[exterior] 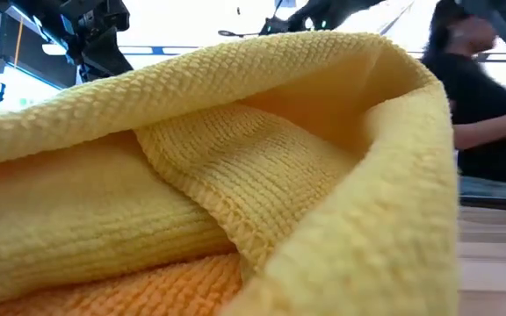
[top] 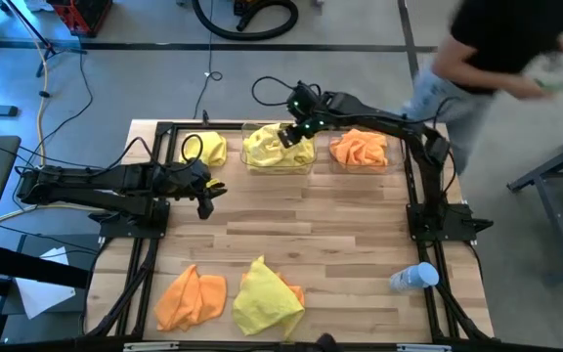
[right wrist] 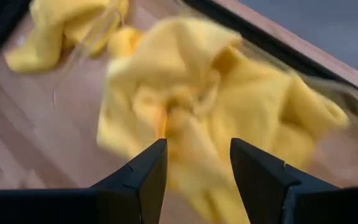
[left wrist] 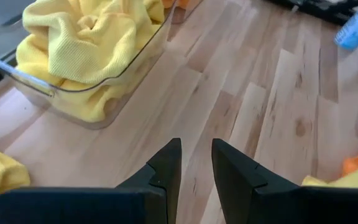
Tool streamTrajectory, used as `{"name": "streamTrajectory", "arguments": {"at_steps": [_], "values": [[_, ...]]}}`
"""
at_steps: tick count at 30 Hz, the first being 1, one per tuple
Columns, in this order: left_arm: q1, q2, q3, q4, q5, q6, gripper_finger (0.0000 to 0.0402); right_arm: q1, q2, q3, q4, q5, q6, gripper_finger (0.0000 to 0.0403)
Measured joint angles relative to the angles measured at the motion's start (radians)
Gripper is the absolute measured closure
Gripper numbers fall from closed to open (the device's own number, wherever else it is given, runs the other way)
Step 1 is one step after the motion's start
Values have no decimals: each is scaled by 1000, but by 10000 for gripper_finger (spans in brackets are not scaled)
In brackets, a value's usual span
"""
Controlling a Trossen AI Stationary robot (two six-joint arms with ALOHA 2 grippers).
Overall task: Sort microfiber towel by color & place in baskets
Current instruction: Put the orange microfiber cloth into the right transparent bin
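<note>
Table: wooden top (top: 291, 225), loose yellow towel (top: 206, 149) (far-left corner).
Nearer arm: left gripper (top: 206, 202), fingers apart, empty.
Right gripper (top: 294, 130): spread, empty, over yellow-filled basket (top: 278, 164).

Bright, even light; motion-blurred right wrist view

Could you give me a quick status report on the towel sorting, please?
Right gripper open over yellow-towel basket. Left gripper open, empty. Four towels loose; nothing blocking.
</note>
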Motion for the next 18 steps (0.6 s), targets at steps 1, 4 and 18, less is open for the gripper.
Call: {"name": "streamTrajectory", "arguments": {"at_steps": [1, 4, 18], "values": [[0, 0, 0, 0, 1, 11, 326, 13, -17, 0, -33, 8, -4, 231], [-1, 0, 0, 4, 2, 6, 326, 65, -68, -11, -126, 54, -22, 231], [-138, 127, 41, 50, -95, -155, 326, 375, -445, -549, -21, 190, 211, 231]]}}
